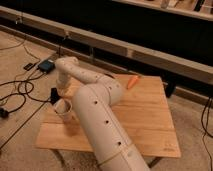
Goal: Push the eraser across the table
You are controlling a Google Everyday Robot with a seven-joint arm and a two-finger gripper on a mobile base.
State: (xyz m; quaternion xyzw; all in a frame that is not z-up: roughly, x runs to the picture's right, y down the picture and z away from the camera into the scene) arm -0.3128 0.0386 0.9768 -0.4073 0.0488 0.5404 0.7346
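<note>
My white arm reaches over the wooden table [145, 120] from the front and bends back toward its left side. The gripper [54, 95] is by the dark thing at the table's left edge, low over the wood. A white cup-shaped thing [64, 107] lies just in front of the gripper, close to it or touching it. I cannot make out an eraser; it may be hidden behind the arm or the gripper.
An orange object [132, 81] lies near the table's far edge. Cables [20, 92] and a small dark box [46, 65] lie on the floor to the left. A long low ledge [150, 52] runs behind the table.
</note>
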